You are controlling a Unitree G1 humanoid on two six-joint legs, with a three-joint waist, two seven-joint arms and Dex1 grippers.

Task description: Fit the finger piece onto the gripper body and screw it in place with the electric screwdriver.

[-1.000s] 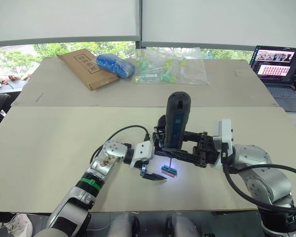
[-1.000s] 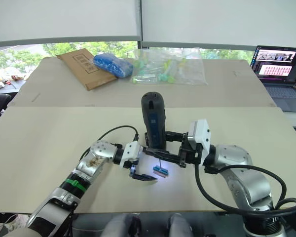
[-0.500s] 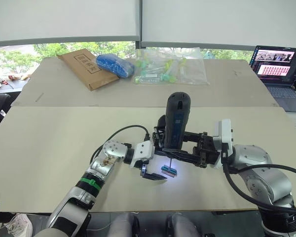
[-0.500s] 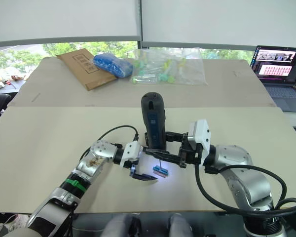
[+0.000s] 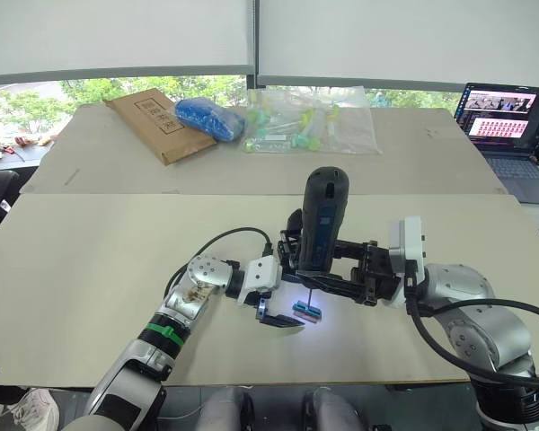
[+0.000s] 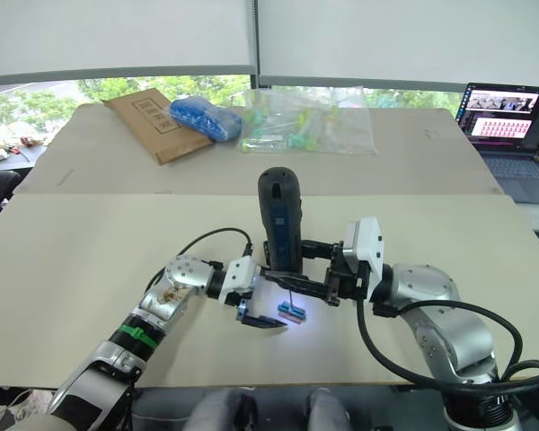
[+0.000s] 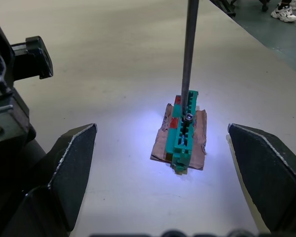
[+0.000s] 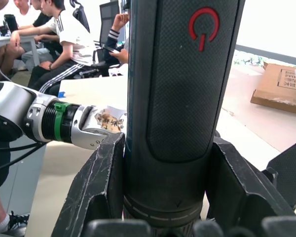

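The electric screwdriver is clamped upright in the right gripper, its bit set on a screw in the small green-topped block near the desk's front edge. The left gripper is spread wide around that block. Fitting the finger piece is judged not yet done, and neither that piece nor the gripper body can be picked out for certain.

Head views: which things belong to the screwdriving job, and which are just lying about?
In use: electric screwdriver, clamped in right hand; green-topped block under its bit; open left hand flanking the block.
Lying about: cardboard box, blue bag, clear bag of tubes, laptop.

Bright, even daylight comes from the windows behind. The screwdriver casts a white-blue pool on the table. Shadows are soft; the wrist views blur up close.
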